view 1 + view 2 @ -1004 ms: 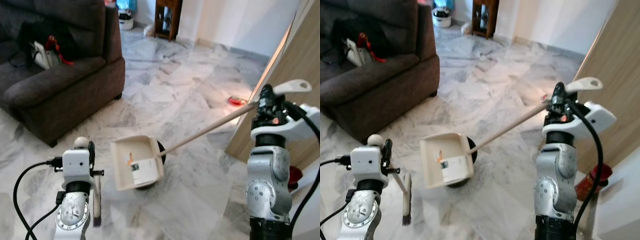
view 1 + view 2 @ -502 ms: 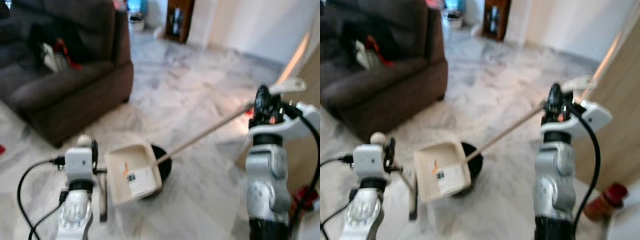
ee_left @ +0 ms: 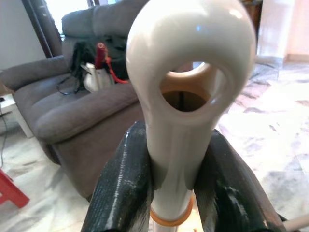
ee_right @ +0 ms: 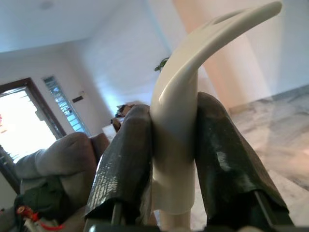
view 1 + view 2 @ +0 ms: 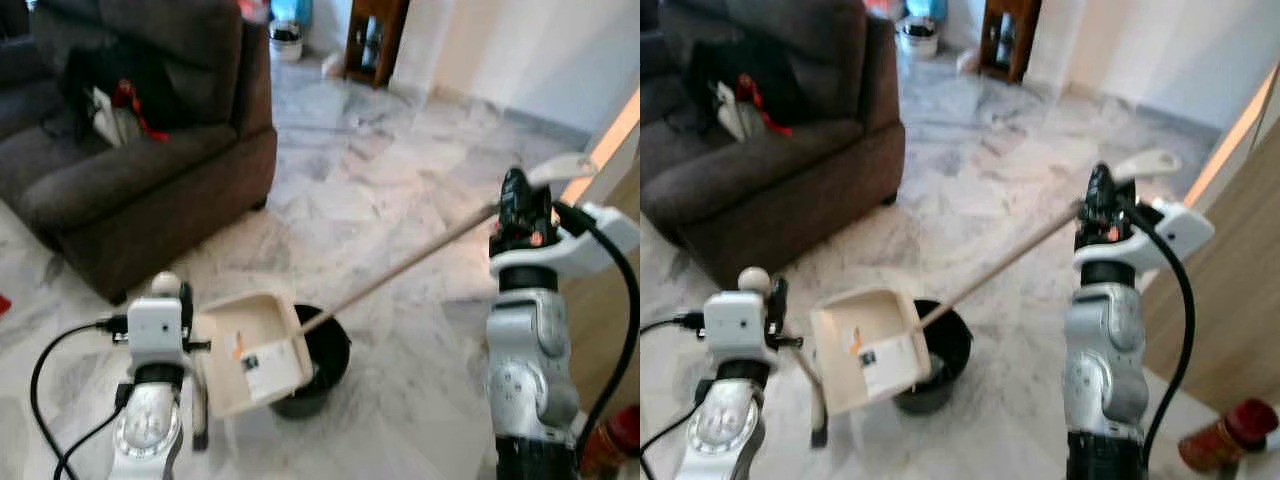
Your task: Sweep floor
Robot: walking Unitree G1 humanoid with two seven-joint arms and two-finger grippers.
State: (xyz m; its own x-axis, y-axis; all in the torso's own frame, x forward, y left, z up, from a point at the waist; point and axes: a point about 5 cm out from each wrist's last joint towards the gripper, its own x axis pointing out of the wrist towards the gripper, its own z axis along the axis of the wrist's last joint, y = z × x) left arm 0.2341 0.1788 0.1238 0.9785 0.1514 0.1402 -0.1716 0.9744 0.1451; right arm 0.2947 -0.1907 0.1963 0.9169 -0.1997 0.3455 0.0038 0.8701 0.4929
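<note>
My right gripper point(image 5: 517, 205) is shut on the top of a long cream handle point(image 4: 175, 145), which slants down to a cream dustpan point(image 5: 250, 350). The dustpan is tilted over a black bin point(image 5: 322, 365) on the marble floor and holds an orange scrap and a white label. At the lower left, my left gripper point(image 3: 173, 164) is shut on the looped cream end of a brush handle. The brush's dark head point(image 5: 818, 425) hangs close to the floor beside the dustpan.
A dark sofa point(image 5: 130, 170) with a black and red bag point(image 5: 100, 95) stands at the left. A wooden panel point(image 5: 1240, 280) rises at the right, with a red object point(image 5: 1225, 440) on the floor by it. A wooden cabinet point(image 5: 375, 45) is at the back.
The whole view has shifted with the camera. More of the black bin now shows under the dustpan. Both grippers keep their hold.
</note>
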